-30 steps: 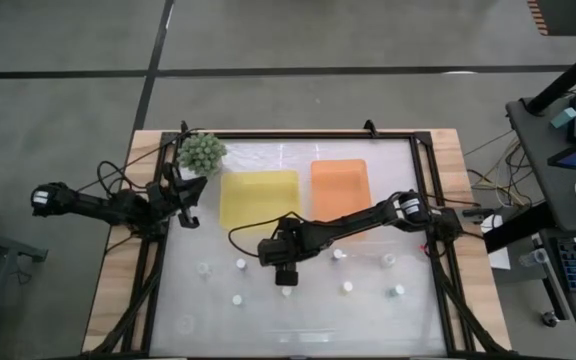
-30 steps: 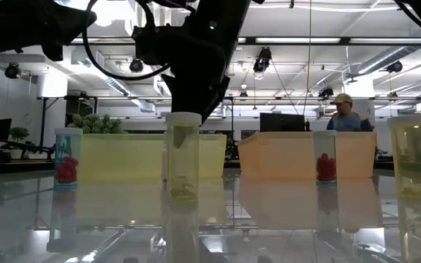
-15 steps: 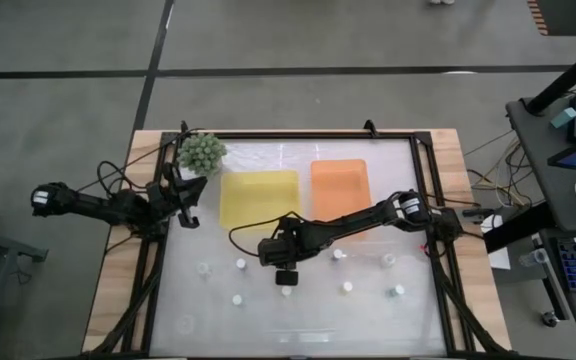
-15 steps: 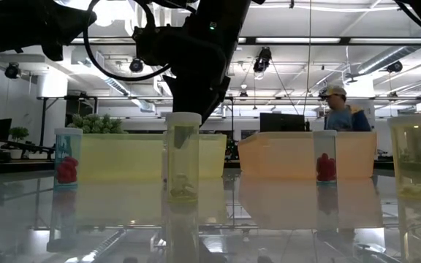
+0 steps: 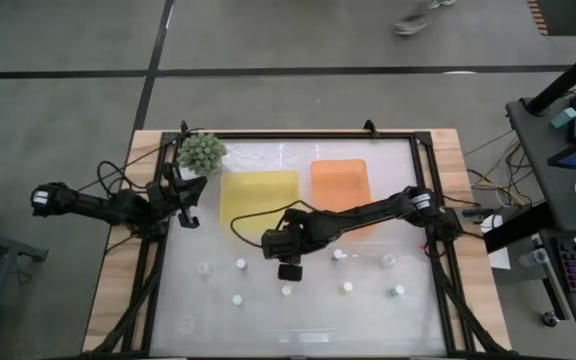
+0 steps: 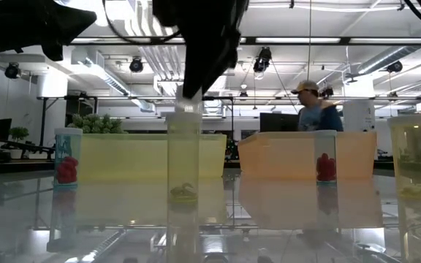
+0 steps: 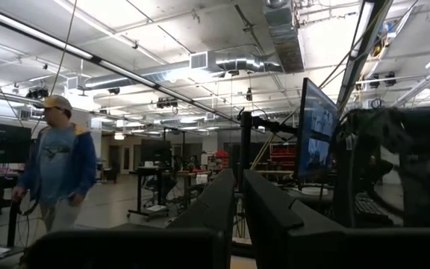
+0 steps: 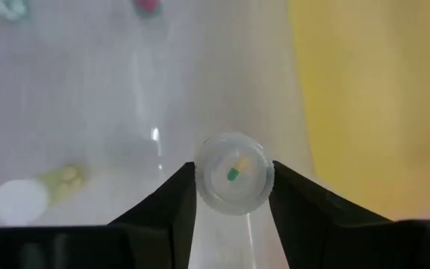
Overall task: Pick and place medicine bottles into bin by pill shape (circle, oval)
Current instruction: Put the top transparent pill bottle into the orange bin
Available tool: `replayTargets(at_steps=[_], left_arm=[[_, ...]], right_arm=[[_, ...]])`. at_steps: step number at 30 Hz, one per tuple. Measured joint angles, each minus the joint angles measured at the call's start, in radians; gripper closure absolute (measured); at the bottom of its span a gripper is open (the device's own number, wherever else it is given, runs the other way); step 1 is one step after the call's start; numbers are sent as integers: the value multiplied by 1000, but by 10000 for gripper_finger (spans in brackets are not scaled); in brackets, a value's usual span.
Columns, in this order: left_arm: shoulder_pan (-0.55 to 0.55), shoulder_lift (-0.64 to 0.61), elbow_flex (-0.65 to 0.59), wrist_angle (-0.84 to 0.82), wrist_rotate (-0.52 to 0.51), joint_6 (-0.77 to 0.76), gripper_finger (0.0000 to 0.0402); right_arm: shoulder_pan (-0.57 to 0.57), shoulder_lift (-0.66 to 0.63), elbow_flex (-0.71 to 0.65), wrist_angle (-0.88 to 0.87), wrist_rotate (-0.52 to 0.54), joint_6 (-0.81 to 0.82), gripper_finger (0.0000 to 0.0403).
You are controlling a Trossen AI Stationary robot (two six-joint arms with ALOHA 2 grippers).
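Note:
Several small clear medicine bottles with white caps stand on the white table, among them ones at the near left (image 5: 236, 298), left (image 5: 205, 268) and right (image 5: 396, 291). My right gripper (image 5: 288, 280) is over the middle of the table, shut on one bottle (image 8: 233, 174) that shows a yellow-green capsule. In the low view this bottle (image 6: 183, 168) hangs under the dark gripper. My left gripper (image 5: 190, 212) waits at the far left by the plant, shut and empty; its fingers also show in the left wrist view (image 7: 238, 179). My right gripper pinches the bottle's round top end (image 8: 200, 183) between its two fingers (image 8: 174, 202), one on each side. The fingers come from above, pointing down. The bottle is upright; the low view shows its body (image 6: 183, 157) straight below the gripper, lifted off the table surface.
A yellow tray (image 5: 258, 198) and an orange tray (image 5: 340, 183) lie side by side at the far middle. A green spiky plant (image 5: 201, 151) stands at the far left corner. A black frame (image 5: 420, 200) runs round the table. A person (image 6: 314, 109) walks in the room behind.
My right gripper has shifted slightly toward the far edge and come up with the middle bottle; in the low view its dark shape now reaches straight down onto the bottle. The person behind the table has walked to the left.

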Motion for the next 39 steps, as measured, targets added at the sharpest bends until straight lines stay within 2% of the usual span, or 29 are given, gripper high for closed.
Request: replayTargets(at_steps=[13,22,31,39], left_arm=[[0,0,0,2,-2,0,387],[0,0,0,1,-2,0,387],[0,0,0,1,-4,3,387],[0,0,0,4,-7,25,387]], right_arm=[[-87,-192,-44,-105,5,12,262],[-233,-338,-265,-101,7,-12,262],[-445,-517,-577,90,-4,-28,262],[-590,-538,-742,305,-103,-55,262]])
